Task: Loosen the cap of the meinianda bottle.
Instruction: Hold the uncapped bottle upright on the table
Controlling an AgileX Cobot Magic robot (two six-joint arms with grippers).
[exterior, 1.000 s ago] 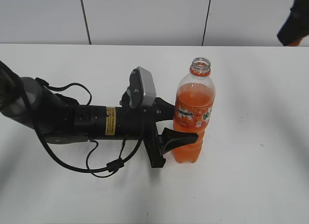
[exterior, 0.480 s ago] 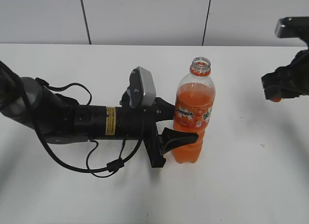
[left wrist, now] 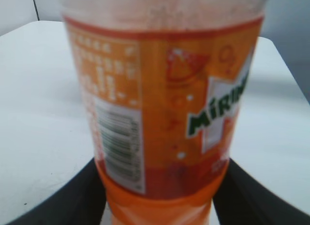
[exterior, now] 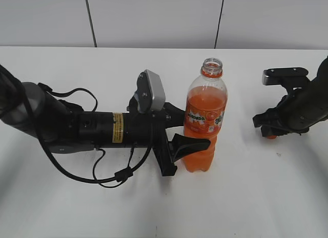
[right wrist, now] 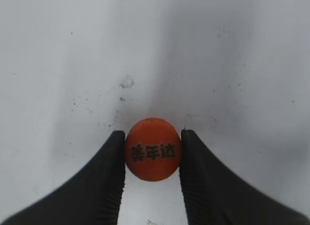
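Observation:
The meinianda bottle (exterior: 205, 122) stands upright mid-table with orange drink, an orange neck ring and an open mouth without its cap. My left gripper (exterior: 187, 133) is shut on its lower body; the left wrist view shows the label (left wrist: 164, 104) filling the frame between the black fingers (left wrist: 72, 196). My right gripper (exterior: 270, 131) is low over the table at the right, shut on the orange cap (right wrist: 153, 149), whose top with dark print faces the camera. The cap shows as a small orange spot in the exterior view (exterior: 270, 136).
The white table (exterior: 246, 197) runs to a wall of white panels at the back. The left arm's black body and cables (exterior: 97, 130) lie across the table's left half. Small specks mark the table under the right gripper (right wrist: 127, 82).
My right gripper has come down from the upper right with the cap and now sits low by the table. The left gripper and bottle have stayed put.

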